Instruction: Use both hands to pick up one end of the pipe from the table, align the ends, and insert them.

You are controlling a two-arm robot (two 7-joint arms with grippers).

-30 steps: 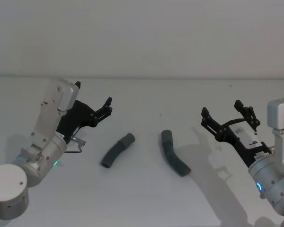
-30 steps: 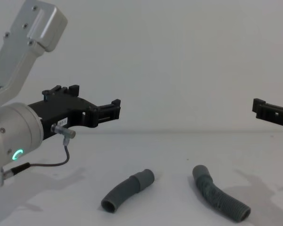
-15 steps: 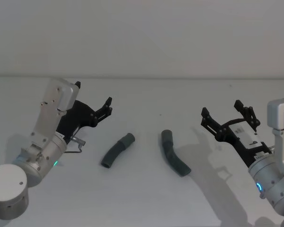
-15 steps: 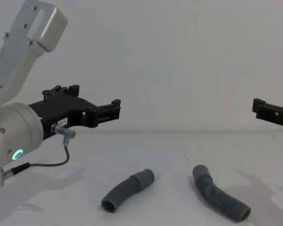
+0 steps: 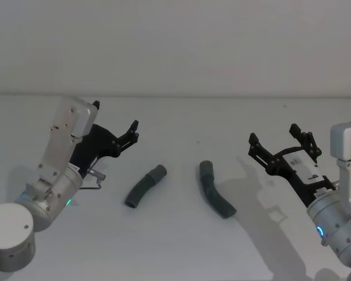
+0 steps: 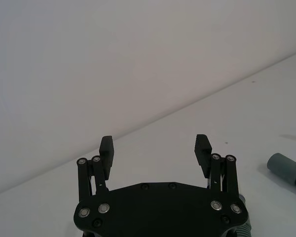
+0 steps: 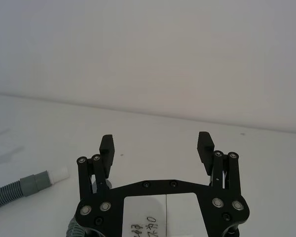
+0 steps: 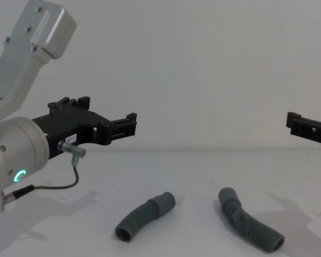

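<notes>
Two dark grey ribbed pipe pieces lie on the white table [image 5: 175,246]. The left piece [image 5: 145,186] points its smooth cuff [image 5: 158,172] up and right; the right piece [image 5: 215,191] has its cuff [image 5: 206,168] at its far end. The chest view shows them side by side, the left piece [image 8: 144,216] and the right piece [image 8: 250,227]. My left gripper [image 5: 133,132] hovers open, left of and behind the left piece. My right gripper [image 5: 273,134] hovers open, right of the right piece. A whitish-tipped cuff [image 7: 44,178] shows in the right wrist view.
A plain pale wall [image 5: 175,47] rises behind the table's far edge. A thin grey cable [image 8: 59,184] loops under my left wrist. Bare table lies between and in front of the two pieces.
</notes>
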